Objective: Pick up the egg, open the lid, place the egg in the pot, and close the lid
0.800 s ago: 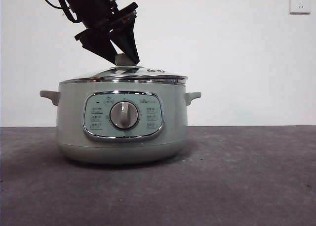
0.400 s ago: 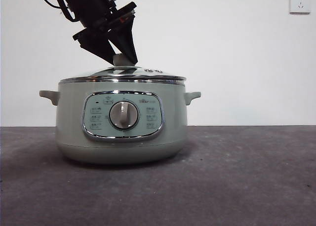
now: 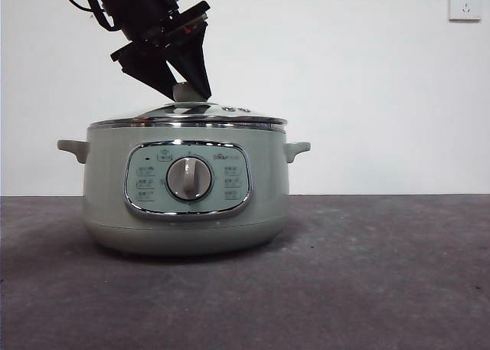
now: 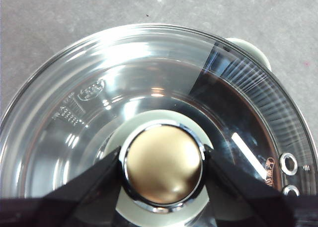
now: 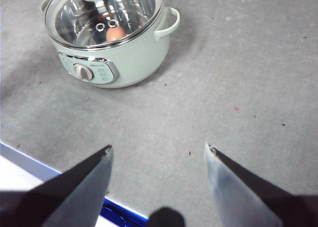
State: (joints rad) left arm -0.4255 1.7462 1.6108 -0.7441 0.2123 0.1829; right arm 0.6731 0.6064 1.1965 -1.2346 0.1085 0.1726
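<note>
The pale green pot [image 3: 107, 181] stands on the grey table with the glass lid [image 3: 191, 114] seated on its rim. My left gripper [image 3: 186, 89] comes down from the upper left and is shut on the lid's knob [image 4: 163, 167], one black jaw pressed to each side of it. Through the glass of the lid [image 5: 79, 18], the brown egg [image 5: 116, 34] shows lying inside the pot [image 5: 134, 63]. My right gripper [image 5: 158, 155] hangs open over bare table, well away from the pot, with nothing between its jaws.
A white wall with a socket [image 3: 465, 3] stands behind the table. The right wrist view shows the table's blue front edge [image 5: 114, 214] close under the right gripper. Grey tabletop [image 3: 383, 273] stretches to the right of the pot.
The left gripper and the knob have shifted slightly left, and the pot with its lid has slid a little left with them. The lid stays seated.
</note>
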